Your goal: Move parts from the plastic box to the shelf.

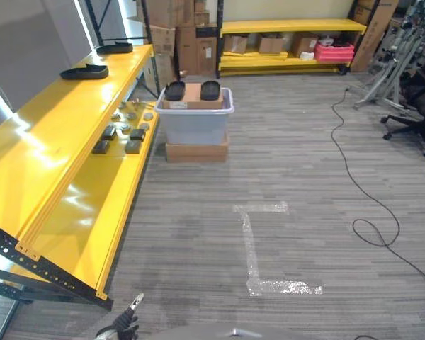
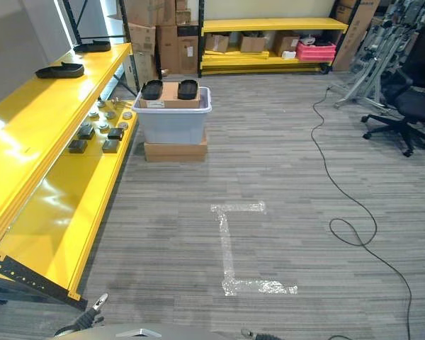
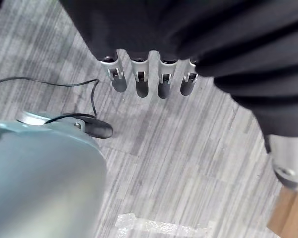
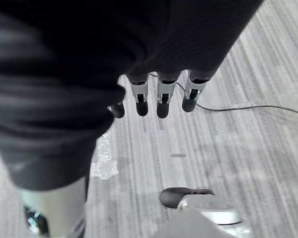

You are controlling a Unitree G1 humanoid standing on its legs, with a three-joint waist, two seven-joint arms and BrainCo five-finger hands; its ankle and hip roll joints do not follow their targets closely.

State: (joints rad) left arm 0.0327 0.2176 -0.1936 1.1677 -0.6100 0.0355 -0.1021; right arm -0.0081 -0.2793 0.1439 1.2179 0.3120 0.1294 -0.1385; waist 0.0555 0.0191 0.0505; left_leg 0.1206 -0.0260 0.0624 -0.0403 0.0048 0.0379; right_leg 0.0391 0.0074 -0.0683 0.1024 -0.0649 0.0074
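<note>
A grey plastic box stands on a flat carton on the carpet, beside the far end of the long yellow shelf on my left. Two black parts lie across the box's top, with a brown carton beneath them. Two more black parts rest on the shelf's upper level, and several small parts sit on its lower level. My left hand hangs low over the carpet, fingers straight and empty. My right hand hangs the same way, holding nothing. Both are far from the box.
A C of clear tape marks the carpet between me and the box. A second yellow shelf with cartons and a pink crate lines the back wall. An office chair and metal stands are at the right.
</note>
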